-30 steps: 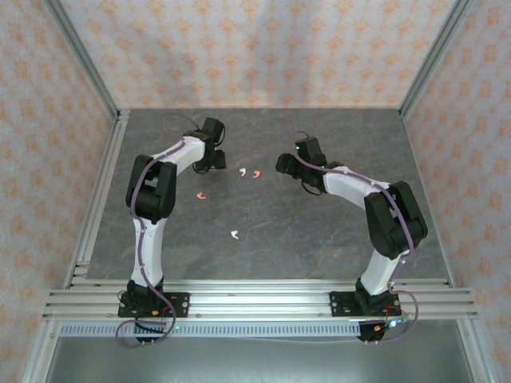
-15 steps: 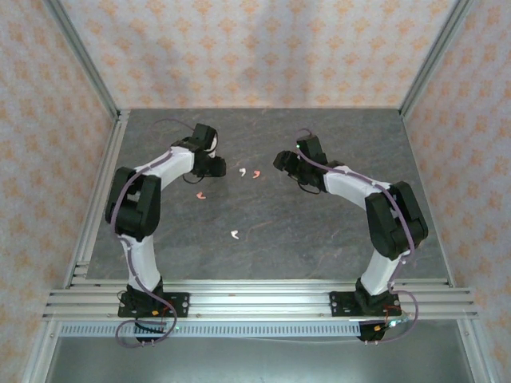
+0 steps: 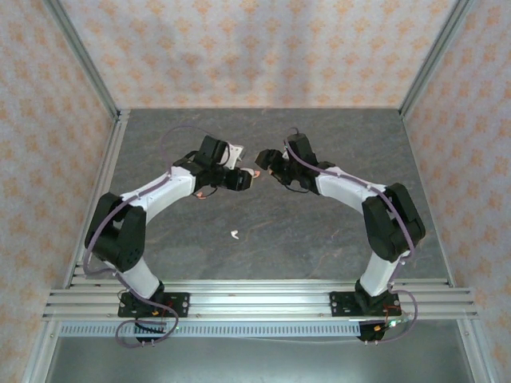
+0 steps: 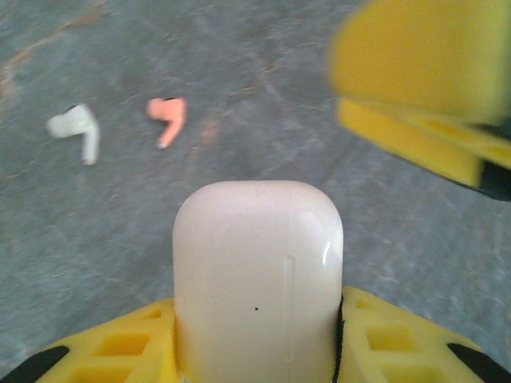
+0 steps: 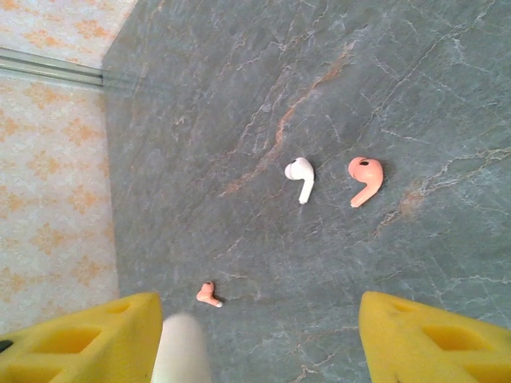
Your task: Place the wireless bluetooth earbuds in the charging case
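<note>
Nearest my bases, a lone white earbud (image 3: 235, 234) lies flat on the open table (image 3: 319, 231). My left gripper (image 4: 257, 331) clamps the charging case (image 4: 257, 255), its long axis pointing ahead. Just beyond lie a whitish earbud (image 4: 76, 132) and a coral earbud (image 4: 168, 118), stems toward me. My right gripper (image 5: 259, 331) gapes wide, holding nothing.

white arm links (image 3: 164, 187), black joints (image 3: 120, 239), purple cables (image 3: 90, 239), yellow honeycomb fingers (image 4: 112, 351).
</note>
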### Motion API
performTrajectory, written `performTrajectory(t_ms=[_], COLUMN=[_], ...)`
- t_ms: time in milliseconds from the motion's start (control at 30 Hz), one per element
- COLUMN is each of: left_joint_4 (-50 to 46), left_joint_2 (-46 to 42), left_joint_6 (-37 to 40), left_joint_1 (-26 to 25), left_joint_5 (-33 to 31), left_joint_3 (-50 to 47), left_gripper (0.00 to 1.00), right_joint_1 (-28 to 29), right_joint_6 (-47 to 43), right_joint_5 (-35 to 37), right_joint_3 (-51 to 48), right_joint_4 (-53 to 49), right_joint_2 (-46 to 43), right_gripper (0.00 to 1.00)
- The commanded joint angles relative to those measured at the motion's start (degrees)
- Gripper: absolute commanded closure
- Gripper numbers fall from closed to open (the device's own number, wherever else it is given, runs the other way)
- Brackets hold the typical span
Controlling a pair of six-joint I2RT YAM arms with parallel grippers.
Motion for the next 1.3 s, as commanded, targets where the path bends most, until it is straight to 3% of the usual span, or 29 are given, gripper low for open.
performTrajectory(t_ms=[0,300,567,900,1033,1267], left_joint_4=[3.46,5.64,4.73,4.62,5.36,5.47], left_joint_2=[-3.65,-5.30,-5.38,-7.24,-7.59,-8.27], left_joint_6=[0.69,-0.78,-0.46,-0.54,-0.93,-0.75], left_joint_1=[-0.94,-2.50,-3.08,-3.20,-3.20,-3.21], left_joint_5=[1.22,0.78,0.51,-0.24,-0.20,-1.67], left_joint_3=[-0.56,-1.19,-0.62,-1.01,-1.28,-2.05], left_gripper=[0.61,0.61,0.61,0.60,0.60,0.54], right_joint_1=[0.23,0.67,1.03,1.20,1.46,1.69], right_joint_6=[1.88,1.71,2.64,4.30,4.41,3.98], right_joint_5=[-2.19,-3.43,-6.48,-9.79,-10.19,-11.14], right_joint_3=[1.15,-1.58,-3.16,-3.60,-3.76,-4.39], right_joint_4=[1.04,1.10,3.57,6.83,6.92,8.51], right_joint_2=[-3.08,-7.90,-7.02,-6.05,-5.70,-6.04], right_gripper=[0.34,0.33,0.34,0.49,0.51,0.82])
